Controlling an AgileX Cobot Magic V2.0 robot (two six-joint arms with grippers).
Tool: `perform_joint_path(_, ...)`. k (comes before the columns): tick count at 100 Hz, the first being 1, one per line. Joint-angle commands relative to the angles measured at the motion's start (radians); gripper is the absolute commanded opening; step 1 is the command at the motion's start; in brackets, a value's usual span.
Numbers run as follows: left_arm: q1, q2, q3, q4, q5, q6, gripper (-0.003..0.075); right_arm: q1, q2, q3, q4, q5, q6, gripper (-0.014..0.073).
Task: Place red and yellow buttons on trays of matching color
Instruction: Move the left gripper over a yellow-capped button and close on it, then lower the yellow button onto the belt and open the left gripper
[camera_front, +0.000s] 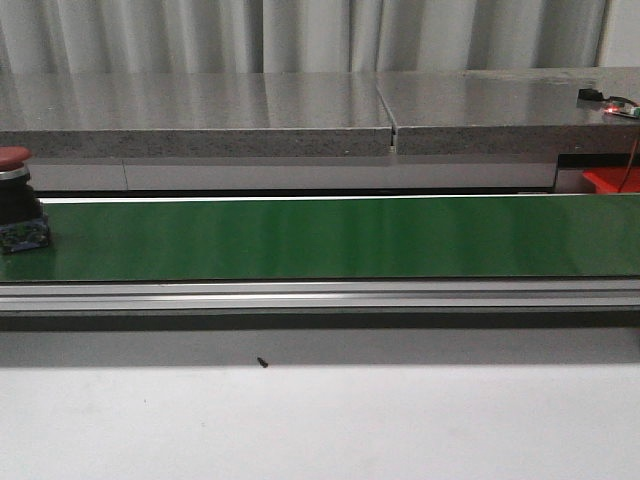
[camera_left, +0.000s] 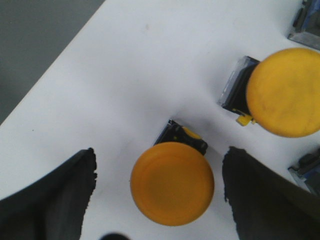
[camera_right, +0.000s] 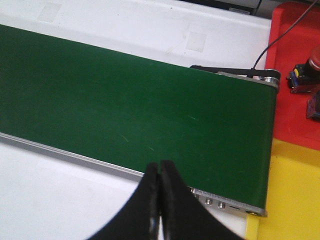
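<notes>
Yellow buttons: two, first (camera_left: 172, 183) and second (camera_left: 286, 92). Red buttons: two, one (camera_front: 14, 156) on the conveyor belt (camera_front: 330, 238), one (camera_right: 313, 64) on the red tray (camera_right: 295, 120). Yellow tray (camera_right: 290, 200): one.

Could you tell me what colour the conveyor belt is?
Dark green belt, clearest in the right wrist view.

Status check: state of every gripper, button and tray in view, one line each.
left gripper: open, fingers either side of a yellow button, not touching it
near yellow button: upright on the white surface, ungripped
second yellow button: on the white surface, free
right gripper: shut, empty, over the belt edge
red button on belt: upright at the belt's left end
red tray: holds a red button
yellow tray: visible part bare
</notes>
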Motion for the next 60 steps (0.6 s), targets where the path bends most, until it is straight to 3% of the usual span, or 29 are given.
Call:
perform_joint_path(1, 0.001, -0.052, -0.031, -0.010, -0.028, -0.008, 0.0474, 0.001, -0.013, -0.028, 0.014, -0.046, -0.005, -0.0069)
perform_joint_path(38, 0.001, -0.052, -0.031, -0.017, -0.006, -0.008, 0.0211, 0.001, -0.013, -0.028, 0.014, -0.046, -0.005, -0.0069)
perform_joint_path(60, 0.001, -0.056, -0.039, -0.017, 0.013, -0.008, 0.0117, 0.001, -0.013, -0.028, 0.014, -0.046, -0.005, -0.0069)
